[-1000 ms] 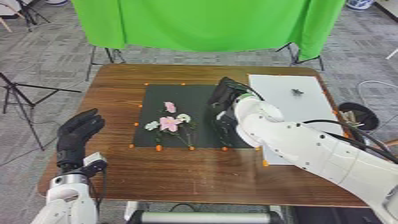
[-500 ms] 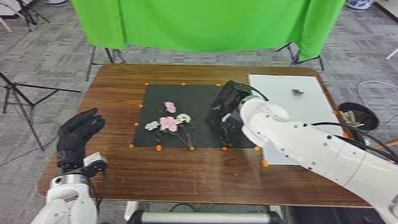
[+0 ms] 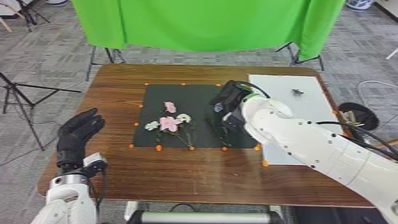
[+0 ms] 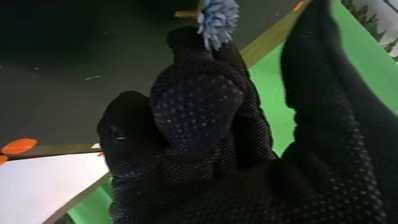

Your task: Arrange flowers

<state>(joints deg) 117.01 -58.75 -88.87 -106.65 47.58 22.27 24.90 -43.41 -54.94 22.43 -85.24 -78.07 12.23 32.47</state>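
The right hand (image 3: 233, 93) has loosely bent fingers, its thumb standing well apart, a blue flower (image 4: 218, 22) by the fingertips, whether touching unclear.

1 green cloth (image 3: 209, 25) hangs over the grey floor (image 3: 55, 57), 2 black tripods (image 3: 11, 86) at left.

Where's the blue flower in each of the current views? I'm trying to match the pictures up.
Head view: the blue flower is over the dark mat's right half, by the left edge of the right hand.
Right wrist view: the flower is at the hand's fingertip end, against the mat.
Shared landmark: the green cloth.
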